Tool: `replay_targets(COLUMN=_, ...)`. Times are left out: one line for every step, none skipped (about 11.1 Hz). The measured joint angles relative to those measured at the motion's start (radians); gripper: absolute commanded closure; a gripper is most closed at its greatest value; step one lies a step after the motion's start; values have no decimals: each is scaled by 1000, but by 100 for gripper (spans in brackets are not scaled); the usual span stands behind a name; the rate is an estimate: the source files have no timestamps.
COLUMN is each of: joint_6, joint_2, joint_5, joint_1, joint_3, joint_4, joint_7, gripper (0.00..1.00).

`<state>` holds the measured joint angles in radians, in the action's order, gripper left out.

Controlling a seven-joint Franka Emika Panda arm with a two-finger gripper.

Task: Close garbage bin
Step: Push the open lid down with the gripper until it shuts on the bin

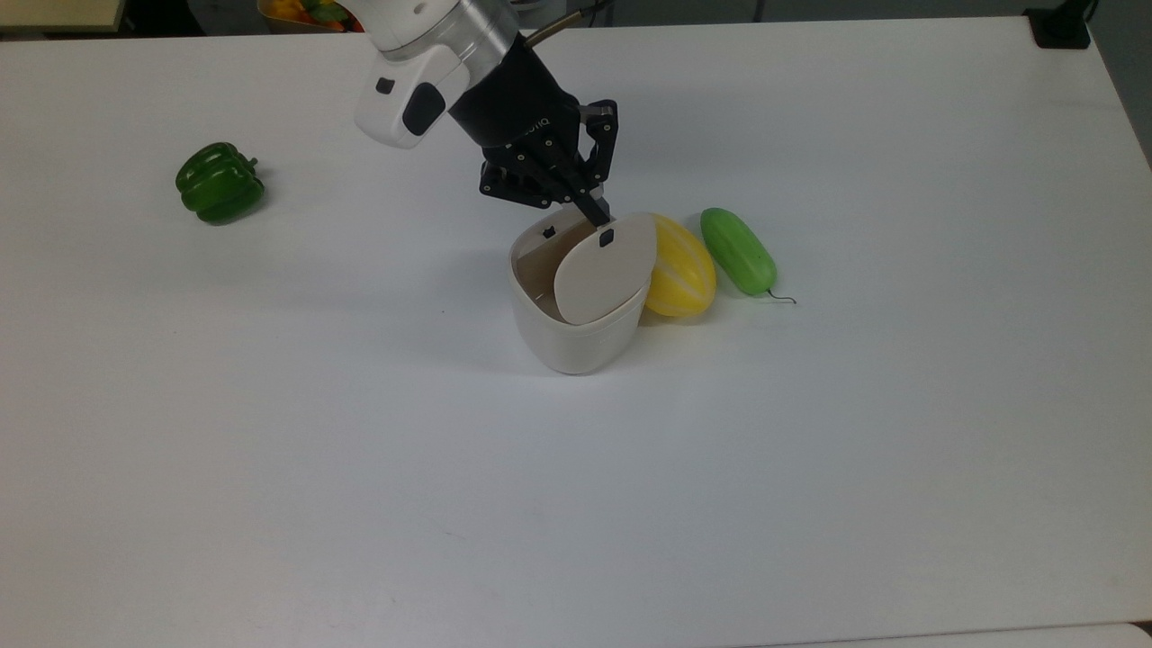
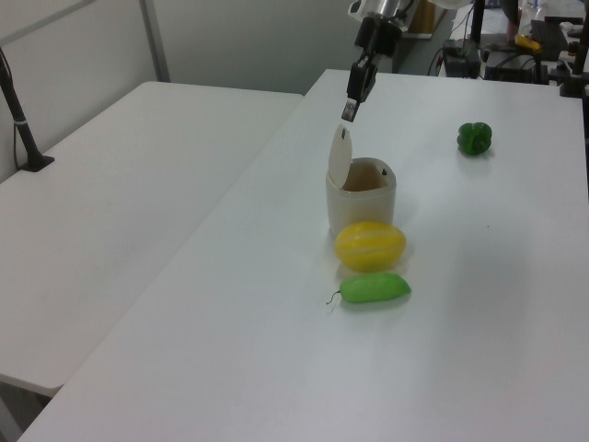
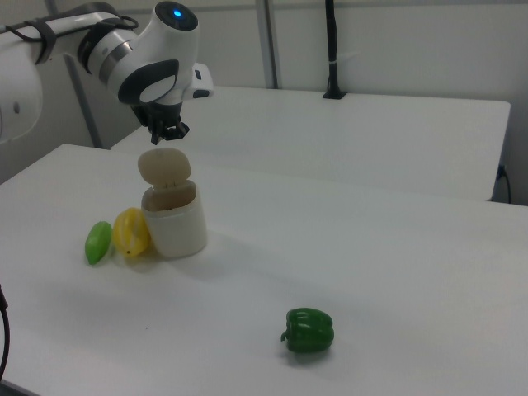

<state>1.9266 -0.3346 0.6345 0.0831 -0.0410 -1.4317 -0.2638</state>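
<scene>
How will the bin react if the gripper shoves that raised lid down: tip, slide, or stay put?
The garbage bin tapers toward its base, so a sideways shove on the upright lid may tip or slide it. It looks like thin, light plastic. The yellow melon sits against one side and might brace it there. The gripper is at the lid's top edge.

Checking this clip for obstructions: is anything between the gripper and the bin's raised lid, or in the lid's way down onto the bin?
Nothing visible is. The gripper sits just above the top edge of the upright lid, with no object between them. The garbage bin looks empty as far as its opening shows. The yellow melon lies outside, behind the lid.
</scene>
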Motion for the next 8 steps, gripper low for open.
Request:
replay_targets(joint_6=0, joint_2=-2, joint_5=8, joint_1=3, joint_3=0, joint_4=2, joint_7=0, gripper=100)
replay_targets(joint_6=9, joint_2=-8, joint_5=10, joint_1=12, joint_3=1, joint_4=2, joint_7=0, gripper=100)
replay_targets(joint_6=44, joint_2=-17, joint_5=11, joint_1=24, joint_3=1, joint_4=2, joint_7=0, gripper=100)
replay_targets(joint_6=69, joint_2=-24, joint_5=11, joint_1=30, joint_3=1, joint_4=3, joint_7=0, gripper=100)
replay_targets(joint_6=75, joint_2=-26, joint_5=11, joint_1=29, joint_3=1, joint_4=3, joint_7=0, gripper=100)
replay_targets(joint_6=76, joint_2=-26, joint_5=11, joint_1=26, joint_3=0, joint_4=5, joint_7=-1, gripper=100)
replay_targets(joint_6=76, joint_2=-26, joint_5=9, joint_1=26, joint_3=-1, joint_4=6, joint_7=-6, gripper=100)
replay_targets(joint_6=76, joint_2=-26, joint_5=-8, joint_1=27, joint_3=-1, joint_4=6, joint_7=-20, gripper=100)
